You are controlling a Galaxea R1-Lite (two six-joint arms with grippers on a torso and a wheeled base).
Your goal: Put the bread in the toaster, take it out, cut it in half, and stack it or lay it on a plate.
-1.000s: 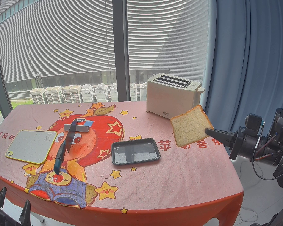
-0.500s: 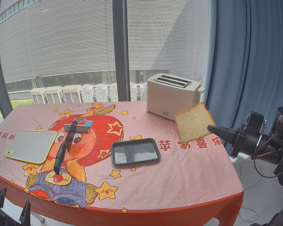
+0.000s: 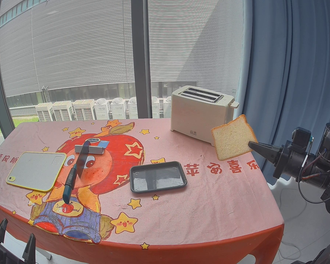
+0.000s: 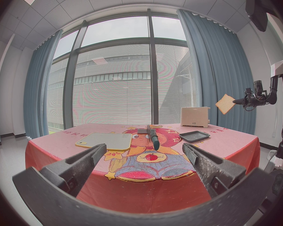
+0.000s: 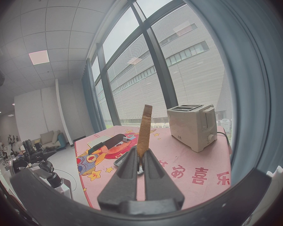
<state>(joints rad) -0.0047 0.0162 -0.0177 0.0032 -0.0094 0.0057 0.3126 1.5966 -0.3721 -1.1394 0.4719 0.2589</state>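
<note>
Bread slice (image 3: 234, 137), pale and square with a tan crust, pinched by its right corner between the closed black fingers of the right gripper (image 3: 253, 145). Held in the air off the right far part of the table and just right of the white two-slot toaster (image 3: 200, 110), touching neither toaster nor cloth. Raised and carried rightward and farther back over the last second, away from the spot above the red characters on the pink cartoon tablecloth (image 3: 209, 209). Seen from the left wrist, now at about the level of the toaster's top, and off to its right. Seen from the right wrist, edge-on and close to upright (image 5: 144, 129), a pose well suited to a slot. By this reading, first step under way: bread lifted to slot height but not yet over the slots, both of them dark and apparently empty. Probably next: a shift left over one slot, alignment with it, then a straight drop. Left gripper (image 4: 144, 149) spread wide and holding nothing, low at the near left edge of the table. Dark rectangular tray (image 3: 158, 176) mid-table, pale cutting board with a yellow rim (image 3: 36, 170) at far left, and teal-handled knife (image 3: 74, 173) leaning on a small grey block (image 3: 90, 149), all untouched.
</note>
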